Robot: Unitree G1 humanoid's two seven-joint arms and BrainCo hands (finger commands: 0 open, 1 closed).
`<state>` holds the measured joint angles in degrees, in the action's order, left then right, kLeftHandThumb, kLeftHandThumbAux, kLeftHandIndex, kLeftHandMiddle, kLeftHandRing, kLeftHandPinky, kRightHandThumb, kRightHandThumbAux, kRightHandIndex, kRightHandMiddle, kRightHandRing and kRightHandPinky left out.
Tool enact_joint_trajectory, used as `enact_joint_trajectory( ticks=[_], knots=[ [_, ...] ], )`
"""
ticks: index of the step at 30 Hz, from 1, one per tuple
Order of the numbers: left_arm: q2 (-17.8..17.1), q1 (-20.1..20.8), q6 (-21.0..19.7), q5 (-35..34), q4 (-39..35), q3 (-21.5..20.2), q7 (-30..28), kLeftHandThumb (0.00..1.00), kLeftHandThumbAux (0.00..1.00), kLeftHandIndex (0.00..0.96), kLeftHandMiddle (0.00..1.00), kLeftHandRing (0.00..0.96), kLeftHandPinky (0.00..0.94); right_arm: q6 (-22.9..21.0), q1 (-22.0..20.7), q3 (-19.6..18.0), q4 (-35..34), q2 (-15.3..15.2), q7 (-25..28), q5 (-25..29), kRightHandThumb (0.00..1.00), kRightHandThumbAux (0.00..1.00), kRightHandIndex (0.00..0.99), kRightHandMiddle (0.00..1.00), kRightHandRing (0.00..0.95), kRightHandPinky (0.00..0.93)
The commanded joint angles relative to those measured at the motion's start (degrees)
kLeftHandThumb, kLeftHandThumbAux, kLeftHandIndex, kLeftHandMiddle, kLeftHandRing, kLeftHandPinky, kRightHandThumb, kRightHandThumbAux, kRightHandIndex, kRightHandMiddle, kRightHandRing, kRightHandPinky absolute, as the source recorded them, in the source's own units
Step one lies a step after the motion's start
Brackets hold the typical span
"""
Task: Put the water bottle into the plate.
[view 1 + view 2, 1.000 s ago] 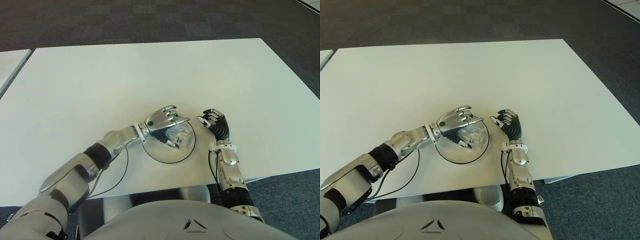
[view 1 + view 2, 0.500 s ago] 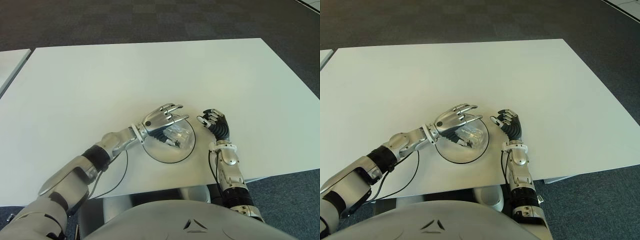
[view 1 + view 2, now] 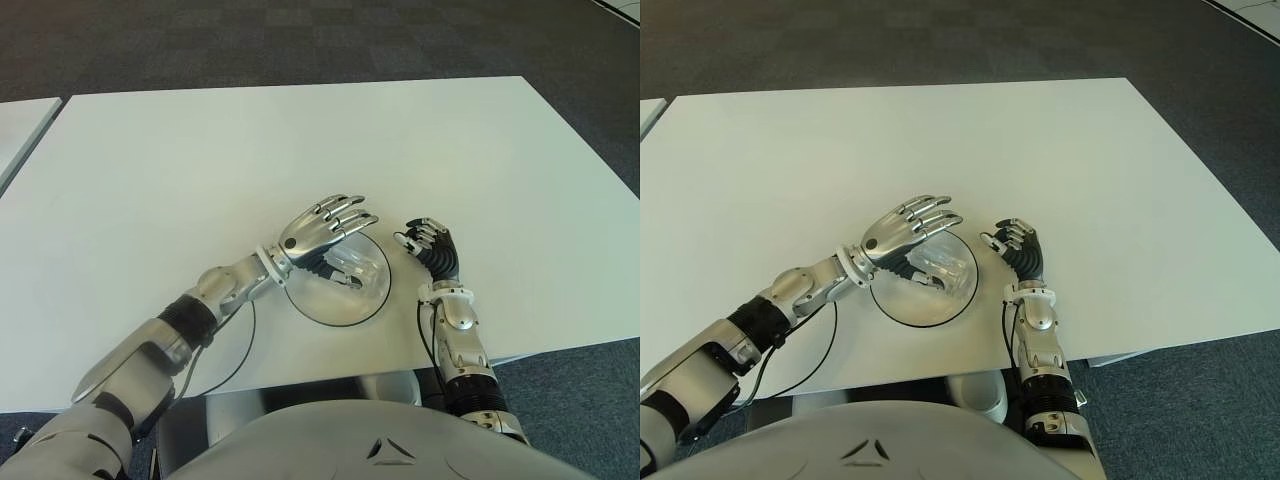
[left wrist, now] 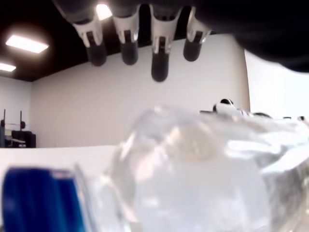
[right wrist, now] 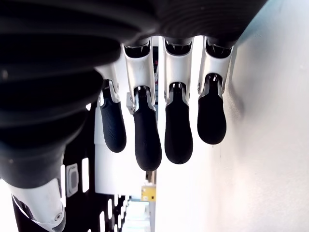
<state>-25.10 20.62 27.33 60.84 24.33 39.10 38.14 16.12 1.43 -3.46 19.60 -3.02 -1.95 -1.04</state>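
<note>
1. The left hand (image 3: 322,228) hovers over the plate (image 3: 318,306), fingers (image 4: 159,67) spread and holding nothing.
2. The water bottle (image 3: 348,265) lies on its side in the plate, blue cap (image 4: 41,198) on.
3. Clear thin plastic: probably light, slick, crushable; grasp mid-body.
4. The right hand (image 3: 430,246) shows just right of the plate, fingers (image 5: 146,137) loosely curled, empty.
5. The table (image 3: 200,160) is open farther out; its near edge is close.

Wide bare table (image 3: 300,140) far, left and right — nothing to block a pass. Only crowding near the front edge: plate (image 3: 372,300), bottle (image 3: 350,268), left hand (image 3: 322,228) above, right hand (image 3: 432,248) just right.
</note>
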Motion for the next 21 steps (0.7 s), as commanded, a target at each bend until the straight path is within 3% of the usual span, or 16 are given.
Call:
enact_joint_trajectory(
  ticks=[1, 14, 21],
  knots=[
    [-0.17, -1.51, -1.04, 0.93, -1.09, -0.68, 1.56, 0.325, 0.126, 0.0, 0.0, 0.0, 0.0, -2.14, 1.35, 0.17, 1.46, 0.17, -0.07, -0.31, 0.707, 0.729, 0.432, 0.616, 0.634, 0.652],
    [-0.47, -3.34, -2.07, 0.74, -2.86, -2.26, 5.02, 0.297, 0.131, 0.0, 0.0, 0.0, 0.0, -1.82, 1.13, 0.11, 1.75, 0.14, -0.03, -0.56, 0.706, 0.729, 0.433, 0.615, 0.636, 0.653],
    [0.31, -5.76, -0.28, -5.1, -3.33, -5.66, 3.8, 0.265, 0.134, 0.0, 0.0, 0.0, 0.0, -1.96, 1.05, 0.09, 1.69, 0.18, -0.14, -0.66, 0.706, 0.729, 0.432, 0.612, 0.63, 0.643]
  ],
)
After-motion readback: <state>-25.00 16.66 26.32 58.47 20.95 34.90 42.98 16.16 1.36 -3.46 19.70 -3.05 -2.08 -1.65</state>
